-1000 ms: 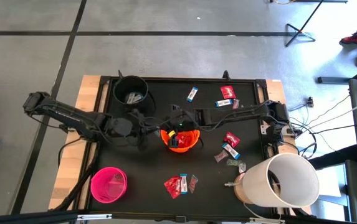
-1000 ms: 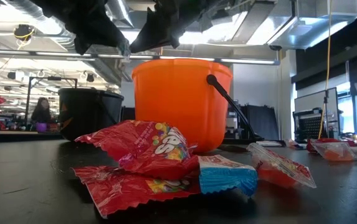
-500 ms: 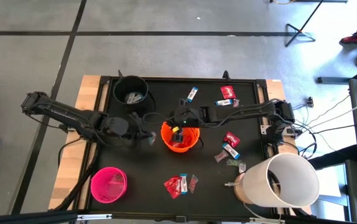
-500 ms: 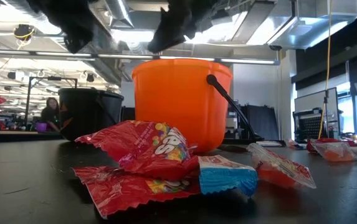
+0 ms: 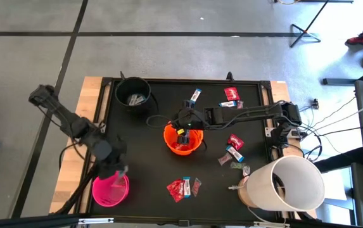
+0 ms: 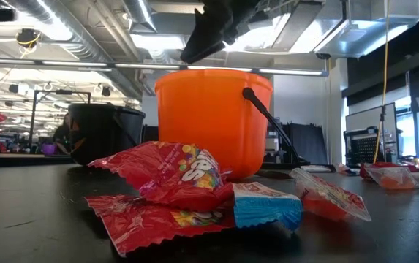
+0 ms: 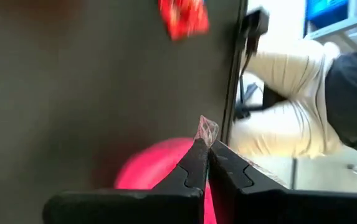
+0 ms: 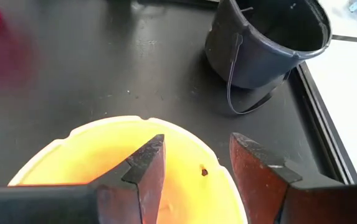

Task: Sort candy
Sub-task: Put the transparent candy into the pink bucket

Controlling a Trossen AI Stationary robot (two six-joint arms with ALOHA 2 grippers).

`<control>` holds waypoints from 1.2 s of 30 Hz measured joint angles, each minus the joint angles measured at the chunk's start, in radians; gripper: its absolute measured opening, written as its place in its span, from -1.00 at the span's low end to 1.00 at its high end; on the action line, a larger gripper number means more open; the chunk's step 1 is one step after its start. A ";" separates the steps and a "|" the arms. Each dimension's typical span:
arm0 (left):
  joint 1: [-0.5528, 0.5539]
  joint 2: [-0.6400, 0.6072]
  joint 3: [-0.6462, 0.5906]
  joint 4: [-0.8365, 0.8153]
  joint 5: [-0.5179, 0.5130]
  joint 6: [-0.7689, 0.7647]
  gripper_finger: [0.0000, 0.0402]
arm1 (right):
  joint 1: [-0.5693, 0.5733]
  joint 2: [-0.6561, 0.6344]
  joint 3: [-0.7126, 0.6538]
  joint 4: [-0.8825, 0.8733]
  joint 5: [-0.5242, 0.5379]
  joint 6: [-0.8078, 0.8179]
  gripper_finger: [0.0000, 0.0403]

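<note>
High view: left claw (image 5: 121,171) is pinching a clear candy wrapper (image 7: 206,130) over the pink bucket (image 5: 110,189) at seven o'clock; right claw (image 5: 182,128) is hanging open above the orange bucket (image 5: 182,142), mid-worktop (image 5: 149,158).

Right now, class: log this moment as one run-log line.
left gripper: shut on clear wrapper, over pink bucket | right gripper: open, empty, above orange bucket | candy left on table

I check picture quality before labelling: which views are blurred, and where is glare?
Left wrist view: smeared by blur; only the left gripper, shut on a clear wrapper, is sharp. Low view: bright ceiling lights glare behind the orange bucket; near candy is sharp. High view: evenly lit.
</note>
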 joint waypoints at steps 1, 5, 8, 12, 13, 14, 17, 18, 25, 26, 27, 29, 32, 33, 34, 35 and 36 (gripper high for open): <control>-0.036 0.008 0.000 -0.011 -0.007 -0.058 -1.00 | 0.000 0.000 0.000 0.000 0.000 0.000 -0.11; -0.157 0.056 0.000 -0.057 -0.017 -0.271 -1.00 | 0.000 0.000 0.000 -0.003 -0.008 0.000 -0.11; -0.208 0.106 -0.004 -0.082 -0.014 -0.376 -1.00 | 0.000 0.000 0.000 -0.003 -0.009 0.003 -0.11; -0.237 0.173 -0.011 -0.078 -0.015 -0.418 -1.00 | 0.000 0.000 0.000 0.007 -0.008 0.008 -0.11; -0.240 0.190 -0.011 -0.078 -0.018 -0.418 -1.00 | 0.000 0.000 0.000 0.007 -0.009 0.008 -0.11; -0.241 0.206 -0.011 -0.077 -0.018 -0.416 -1.00 | 0.000 0.000 0.000 0.007 -0.009 0.008 -0.11; -0.241 0.248 -0.011 -0.077 0.015 -0.401 -1.00 | 0.001 0.000 0.000 0.008 -0.009 0.010 -0.11; -0.241 0.258 -0.012 -0.077 0.028 -0.393 -1.00 | 0.001 0.000 0.000 0.007 -0.009 0.013 -0.11; -0.241 0.276 -0.012 -0.068 0.012 -0.388 -0.79 | 0.001 0.000 0.000 0.008 -0.009 0.022 -0.11; -0.241 0.276 -0.012 -0.066 0.003 -0.388 -0.72 | 0.001 0.000 0.000 0.008 -0.009 0.022 -0.11; -0.241 0.276 -0.012 -0.065 -0.005 -0.388 -0.65 | 0.001 0.000 0.000 0.007 -0.009 0.022 -0.11; -0.241 0.276 -0.012 -0.066 -0.017 -0.383 -0.53 | 0.001 0.000 0.000 0.008 -0.009 0.022 -0.11; -0.241 0.276 -0.012 -0.067 -0.051 -0.380 -0.38 | 0.001 0.000 0.000 0.008 -0.009 0.022 -0.11; -0.240 0.276 -0.012 -0.069 -0.066 -0.380 -0.35 | 0.001 0.000 0.000 0.008 -0.009 0.022 -0.11; -0.240 0.276 -0.012 -0.073 -0.082 -0.380 -0.33 | 0.001 0.000 0.000 0.008 -0.009 0.022 -0.11; -0.240 0.276 -0.012 -0.074 -0.099 -0.380 -0.32 | 0.001 0.000 0.000 0.008 -0.009 0.022 -0.11; -0.240 0.276 -0.012 -0.073 -0.115 -0.380 -0.32 | 0.001 0.000 0.000 0.008 -0.010 0.022 -0.11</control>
